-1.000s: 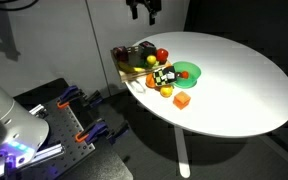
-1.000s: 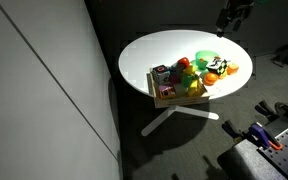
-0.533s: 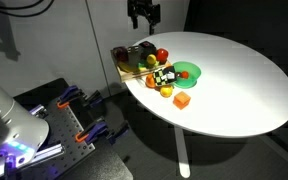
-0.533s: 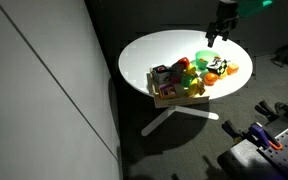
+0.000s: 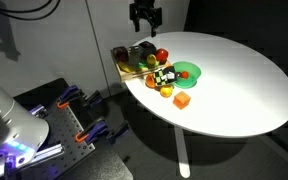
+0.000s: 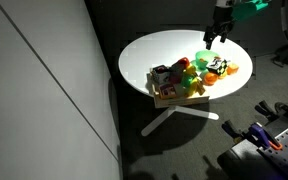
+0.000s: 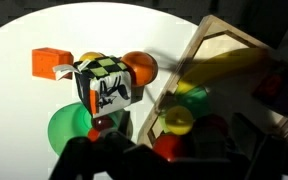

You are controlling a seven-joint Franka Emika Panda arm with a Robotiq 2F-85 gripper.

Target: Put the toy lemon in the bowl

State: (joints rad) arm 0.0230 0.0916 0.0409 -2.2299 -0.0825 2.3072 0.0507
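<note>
**Hand**: raised well clear of the counter, over the wooden tray's side of the clutter. Fingers spread apart, nothing between them.

**Toy lemon**: below the hand. In the wrist view it sits just ahead of the gap between the fingers, against the near rim of the wooden tray and beside a red fruit. It reads almost round and its long axis cannot be told.

**Bowl**: off to one side of the lemon, away from the tray and partly hidden behind a checkered cube. Whether the cube rests on the bowl's rim cannot be told.

**Banana**: in the tray, beyond the lemon; not wanted.

**Governing relation:** the lemon lies nearly straight under the open hand, so a mostly vertical descent looks sufficient. The tray rim and the red fruit crowd the grasp.

**Change since the earlier frames:** the hand has dropped lower and drifted toward the tray. The toys on the counter lie as they did.
</note>
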